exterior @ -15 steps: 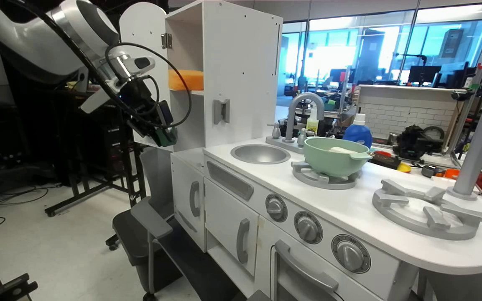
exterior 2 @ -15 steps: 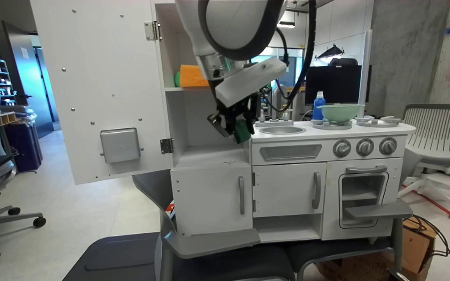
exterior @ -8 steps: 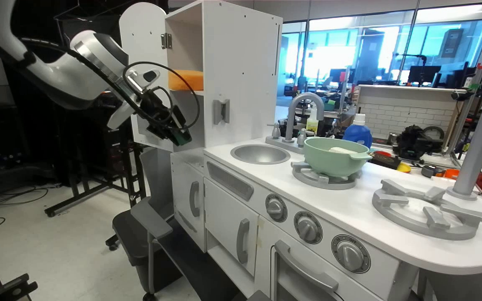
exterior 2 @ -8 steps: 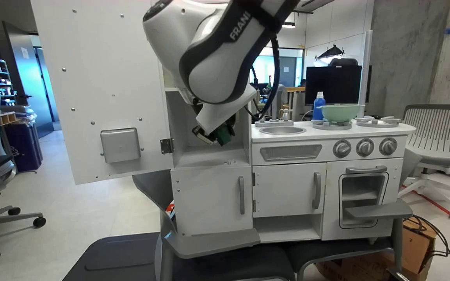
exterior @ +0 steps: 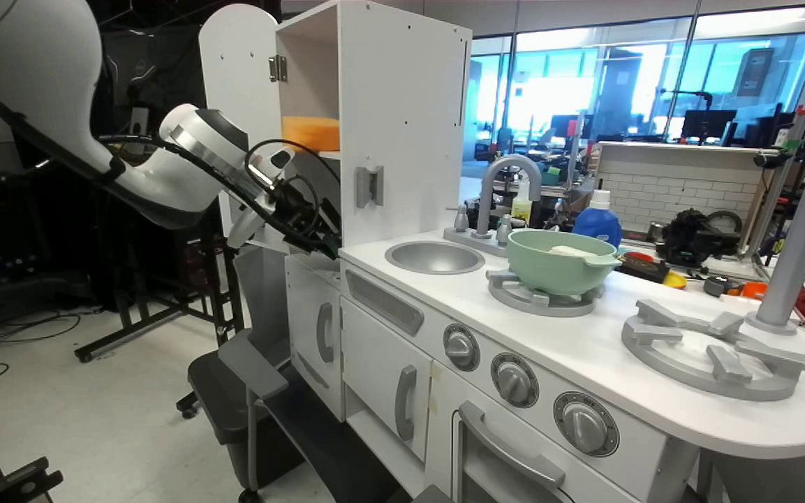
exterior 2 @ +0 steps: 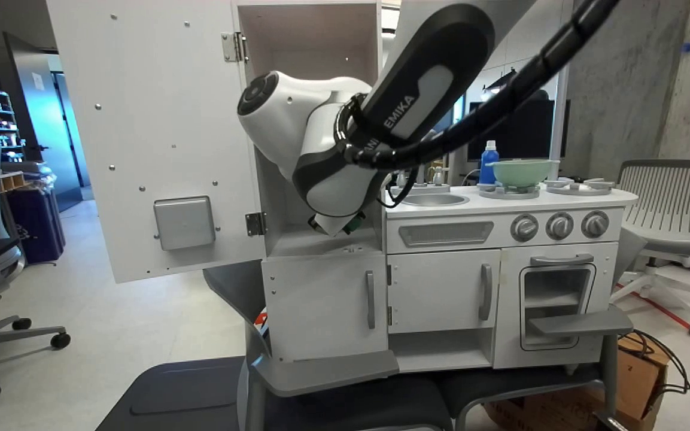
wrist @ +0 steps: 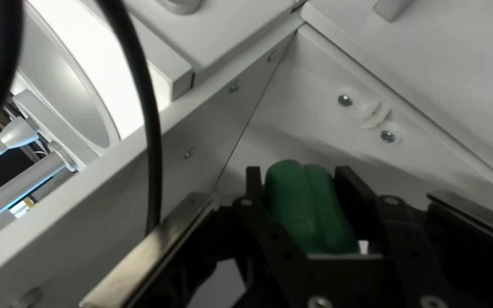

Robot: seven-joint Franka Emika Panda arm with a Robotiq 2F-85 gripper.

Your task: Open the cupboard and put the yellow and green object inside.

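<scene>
The cupboard (exterior: 308, 77) is the tall white tower's compartment. Its arched door (exterior 2: 159, 120) with a grey square panel is swung wide open. A yellow-orange lump (exterior: 311, 133) sits on its shelf; in an exterior view the arm hides that shelf. My gripper (wrist: 299, 179) is shut on a dark green, grooved, rounded object (wrist: 302, 209). It holds the object inside the tower below the shelf, tilted down, a little above the compartment floor (wrist: 314, 111). In the exterior views only a bit of the green object (exterior 2: 355, 223) shows at the fingertips.
The compartment's side wall (wrist: 203, 132) is close beside the gripper. The counter has a sink (exterior: 437, 257), a faucet (exterior: 512, 175) and a pale-green bowl (exterior: 559, 262) on a burner. A low closed door (exterior 2: 324, 305) lies below, with a grey chair (exterior 2: 345, 374) in front.
The arm has moved into the tower and downward, carrying the green object from its front opening to low inside below the shelf. The door and orange lump have not moved.
</scene>
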